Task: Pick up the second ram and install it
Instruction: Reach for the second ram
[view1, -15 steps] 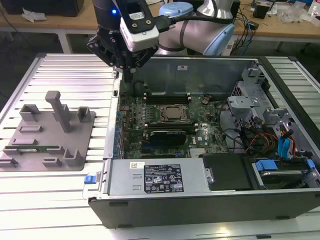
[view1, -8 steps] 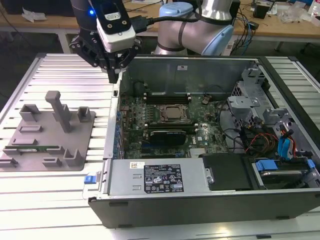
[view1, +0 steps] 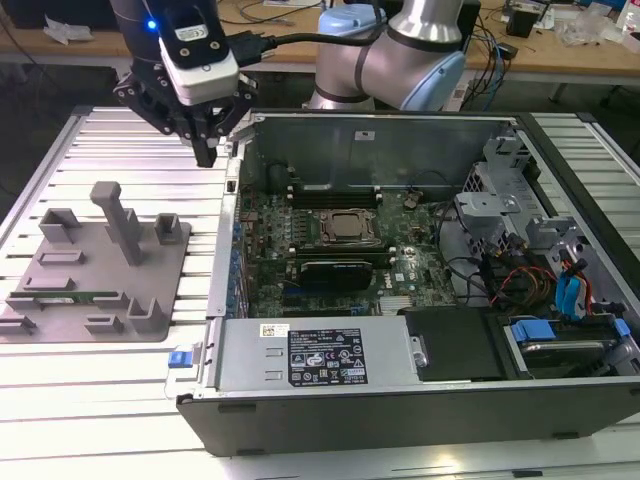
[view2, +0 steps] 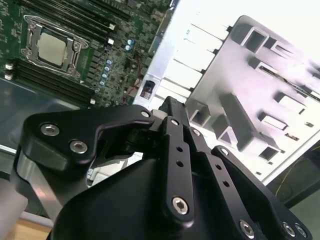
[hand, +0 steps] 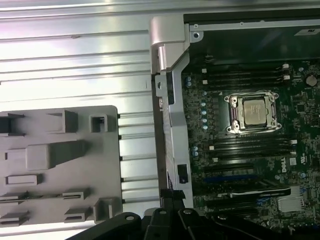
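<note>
Tall fixture posts (view1: 118, 215) and case wall (view1: 226, 250) flank a table (view1: 205, 200) strip.

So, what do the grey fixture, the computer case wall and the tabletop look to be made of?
Grey fixture: matte, uniform grey with blocky moulded shapes, likely plastic, perhaps printed.
Case wall: bare sheet metal, with a bright sheen and folded edges.
Tabletop: ribbed silvery slats, probably aluminium.

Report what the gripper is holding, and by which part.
Nothing: the gripper hangs shut and empty beside the computer case, and the green memory stick lies in the grey tray.
</note>
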